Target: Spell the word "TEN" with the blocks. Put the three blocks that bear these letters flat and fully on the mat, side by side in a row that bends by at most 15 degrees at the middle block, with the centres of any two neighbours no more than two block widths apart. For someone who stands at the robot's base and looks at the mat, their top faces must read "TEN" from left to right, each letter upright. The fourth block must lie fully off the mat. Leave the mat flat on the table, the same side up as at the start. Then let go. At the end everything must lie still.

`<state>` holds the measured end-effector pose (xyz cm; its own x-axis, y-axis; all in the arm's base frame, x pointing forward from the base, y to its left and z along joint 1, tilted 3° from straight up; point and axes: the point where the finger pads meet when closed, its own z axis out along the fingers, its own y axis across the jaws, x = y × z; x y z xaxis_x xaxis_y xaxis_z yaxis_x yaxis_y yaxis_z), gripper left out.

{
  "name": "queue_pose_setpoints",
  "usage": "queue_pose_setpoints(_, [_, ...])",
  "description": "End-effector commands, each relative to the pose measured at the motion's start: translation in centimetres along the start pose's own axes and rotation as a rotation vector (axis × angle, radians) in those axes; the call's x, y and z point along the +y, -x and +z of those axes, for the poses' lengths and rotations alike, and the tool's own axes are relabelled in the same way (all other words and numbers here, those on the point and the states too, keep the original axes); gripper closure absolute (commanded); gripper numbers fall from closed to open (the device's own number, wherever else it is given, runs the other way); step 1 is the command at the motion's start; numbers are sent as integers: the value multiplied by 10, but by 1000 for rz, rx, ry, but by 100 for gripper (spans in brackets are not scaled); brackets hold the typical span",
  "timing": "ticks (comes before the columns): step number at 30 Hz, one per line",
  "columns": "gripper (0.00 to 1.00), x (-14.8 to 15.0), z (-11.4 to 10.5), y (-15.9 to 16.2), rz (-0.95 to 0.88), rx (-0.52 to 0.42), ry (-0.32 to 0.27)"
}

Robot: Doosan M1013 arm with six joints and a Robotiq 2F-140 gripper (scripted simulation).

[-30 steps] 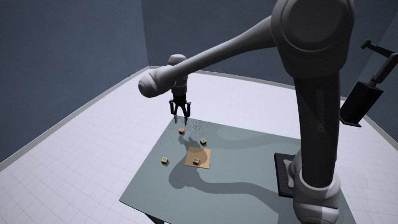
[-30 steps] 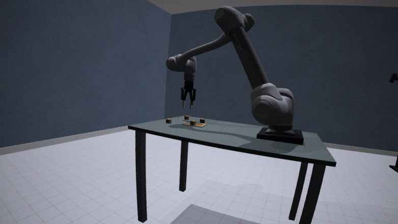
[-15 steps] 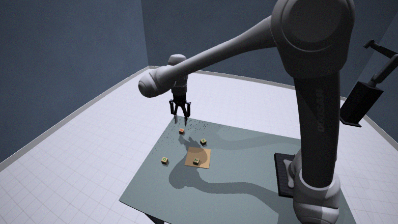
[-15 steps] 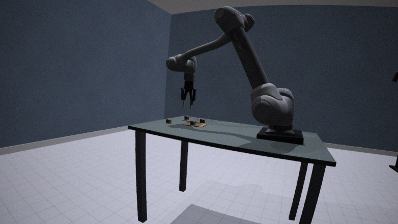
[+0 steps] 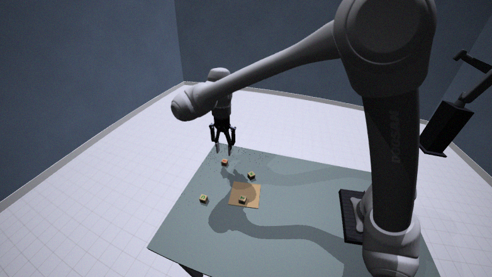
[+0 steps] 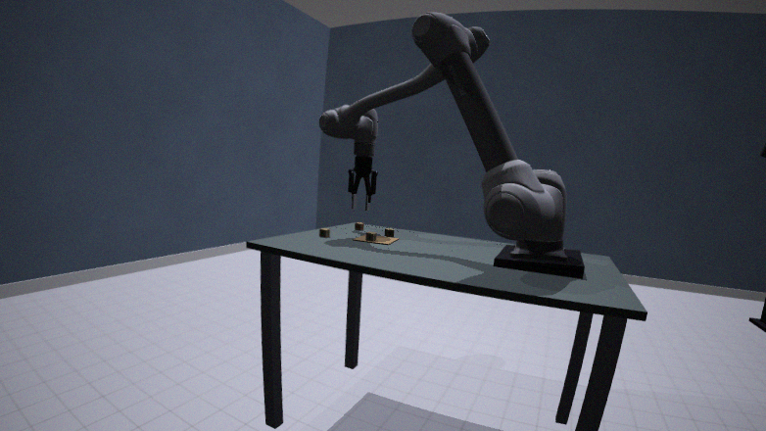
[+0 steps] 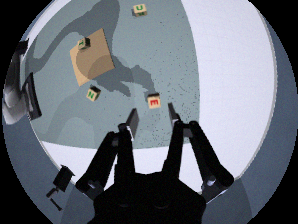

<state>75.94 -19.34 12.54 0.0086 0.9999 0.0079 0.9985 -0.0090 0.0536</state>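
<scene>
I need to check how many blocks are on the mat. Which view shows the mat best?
The top view: the mat lies unobstructed, bearing one block. The wrist view shows it clearly too; the exterior view shows it nearly edge-on.

One block [image 5: 242, 199] on mat [image 5: 252, 203]; three apparently off.

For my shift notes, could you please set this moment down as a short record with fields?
tool: partly open, holds nothing, high above the table's far end
red-letter block: off the mat, nearly under the tool
mat: flat on the table
block on mat: one only, green letter
other blocks: two off the mat, and, green letters
row: begun
</scene>
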Motion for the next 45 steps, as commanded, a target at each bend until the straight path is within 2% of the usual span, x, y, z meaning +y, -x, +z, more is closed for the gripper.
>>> queue_pose_setpoints(1, [60,1,4,2,0,3,0])
queue_pose_setpoints(23, [60,1,34,2,0,3,0])
queue_pose_setpoints(45, [60,2,48,2,0,3,0])
